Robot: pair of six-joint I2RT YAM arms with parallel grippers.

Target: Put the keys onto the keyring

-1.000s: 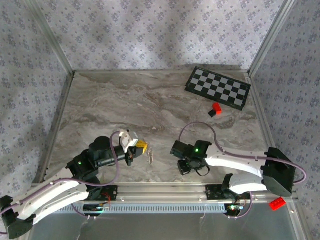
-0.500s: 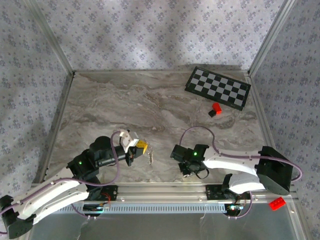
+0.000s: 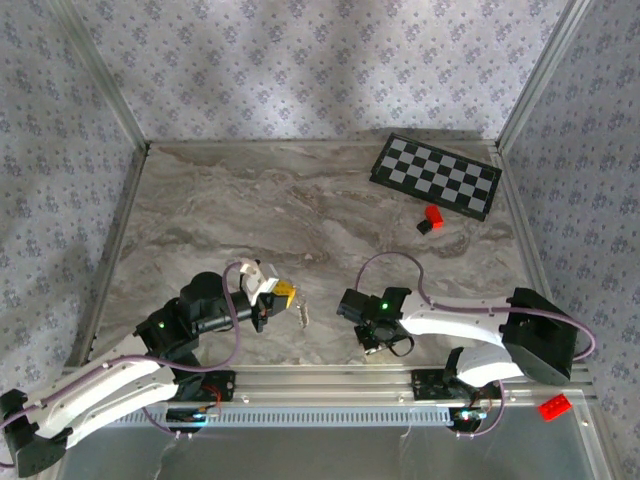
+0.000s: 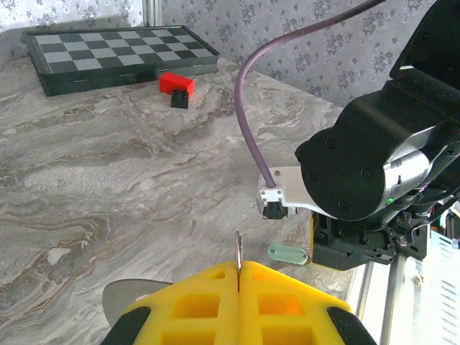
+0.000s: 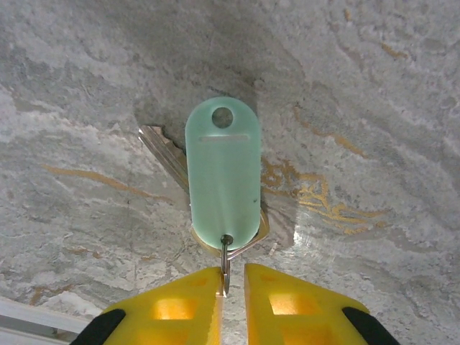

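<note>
keys, light, flat and slick with a mint head, lay on the table, best taken by the small wire loop that the right gripper straddled, almost pressed together, grip unclear; left gripper pinched the thin keyring.

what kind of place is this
Probably a robot test cell: two arms bolted at the near edge of a marble-look table, boxed in by patterned walls on metal rails, with props like a chessboard.
</note>
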